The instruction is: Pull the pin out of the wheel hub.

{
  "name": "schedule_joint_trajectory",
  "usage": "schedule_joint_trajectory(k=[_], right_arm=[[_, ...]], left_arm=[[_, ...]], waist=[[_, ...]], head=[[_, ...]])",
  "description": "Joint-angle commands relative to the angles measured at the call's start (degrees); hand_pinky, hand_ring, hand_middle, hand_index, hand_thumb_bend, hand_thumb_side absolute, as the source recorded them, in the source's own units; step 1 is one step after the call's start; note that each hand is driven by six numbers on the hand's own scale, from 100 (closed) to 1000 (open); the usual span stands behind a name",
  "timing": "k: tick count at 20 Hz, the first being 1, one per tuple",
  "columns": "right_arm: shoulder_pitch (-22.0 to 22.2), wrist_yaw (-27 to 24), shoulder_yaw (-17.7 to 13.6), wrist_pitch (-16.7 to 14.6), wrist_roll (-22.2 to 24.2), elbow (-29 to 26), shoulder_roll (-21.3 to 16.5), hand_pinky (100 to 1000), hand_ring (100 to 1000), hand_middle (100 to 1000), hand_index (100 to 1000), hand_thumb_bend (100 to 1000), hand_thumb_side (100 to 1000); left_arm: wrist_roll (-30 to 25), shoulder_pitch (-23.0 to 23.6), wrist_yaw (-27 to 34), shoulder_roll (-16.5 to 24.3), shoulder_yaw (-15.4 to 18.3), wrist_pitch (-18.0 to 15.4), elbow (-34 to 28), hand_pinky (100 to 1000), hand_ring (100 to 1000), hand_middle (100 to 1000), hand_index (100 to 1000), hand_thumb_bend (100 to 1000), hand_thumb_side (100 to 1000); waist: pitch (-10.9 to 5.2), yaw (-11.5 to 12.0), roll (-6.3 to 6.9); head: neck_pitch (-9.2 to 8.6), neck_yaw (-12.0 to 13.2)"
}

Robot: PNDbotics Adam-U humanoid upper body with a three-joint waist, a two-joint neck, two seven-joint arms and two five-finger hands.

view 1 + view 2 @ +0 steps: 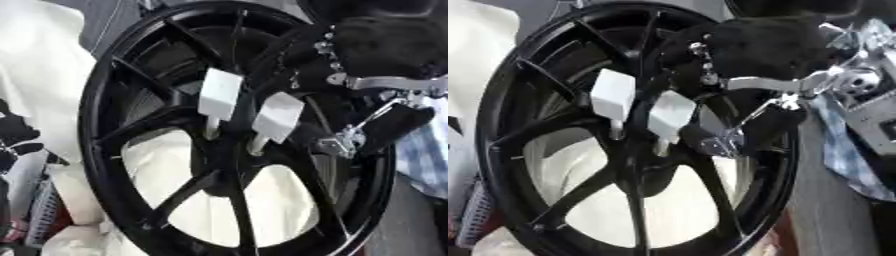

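A black spoked wheel hub (114, 125) lies flat and fills both views. Two white pins with block-shaped heads stick out of its centre: the left pin (218, 95) and the right pin (278, 116). My right hand (763, 45) comes in from the upper right, black with silver joints. It hovers just right of the right pin, its fingers above the pin's head and its thumb (715, 140) below and to the right. The hand is open and I see no contact with the pin. My left hand does not show.
White padding (44, 60) lies under and to the left of the wheel and shows through the spokes. A blue checked cloth (424, 150) and metal parts (868, 110) are at the right. A grey mesh object (44, 215) is at the lower left.
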Motion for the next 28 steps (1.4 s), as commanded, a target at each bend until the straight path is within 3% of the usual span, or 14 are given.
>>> schedule_joint_trajectory(k=[1,17,20,21,23,28], right_arm=[[-0.65,0.83,-0.70,-7.56,6.87,-0.68,-1.41,922,928,870,885,108,512],[-0.58,1.70,-0.42,-8.36,6.79,-0.68,-1.51,925,929,871,878,106,496],[-0.61,1.91,-0.54,-8.41,7.08,-0.68,-1.53,927,932,874,888,187,525],[-0.65,1.89,-0.67,-8.52,7.15,-0.68,-1.60,931,935,877,907,301,563],[-0.83,1.78,-1.02,-8.89,7.40,-0.68,-1.88,933,937,875,915,373,594],[-1.80,1.20,-1.70,-9.73,8.22,-0.68,-2.29,936,934,866,920,430,619]], left_arm=[[0.01,-0.55,-0.48,0.09,-0.31,0.05,-1.16,652,667,573,721,100,824],[0.03,-0.78,-0.61,-0.22,-0.44,0.50,-1.16,656,666,576,720,100,837],[-0.14,-0.80,-0.62,-0.24,-0.52,0.57,-1.16,657,666,576,720,100,835],[-0.21,-0.76,-0.65,-0.25,-0.53,0.59,-1.16,657,666,576,720,100,836],[-0.26,-0.66,-0.67,-0.34,-0.52,0.66,-1.16,658,666,576,720,100,837],[-0.41,-0.45,-0.62,-0.63,-0.58,0.94,-1.16,659,666,576,720,100,837]], waist=[[-0.74,0.17,0.34],[0.28,0.82,-0.31],[0.34,0.68,-0.24],[0.33,0.61,-0.20],[0.26,0.46,-0.09],[-0.03,0.26,0.35]], head=[[-0.83,-0.28],[-1.64,-0.60],[-1.54,-0.65],[-1.58,-0.58],[-1.84,-0.56],[-2.49,-1.28]])
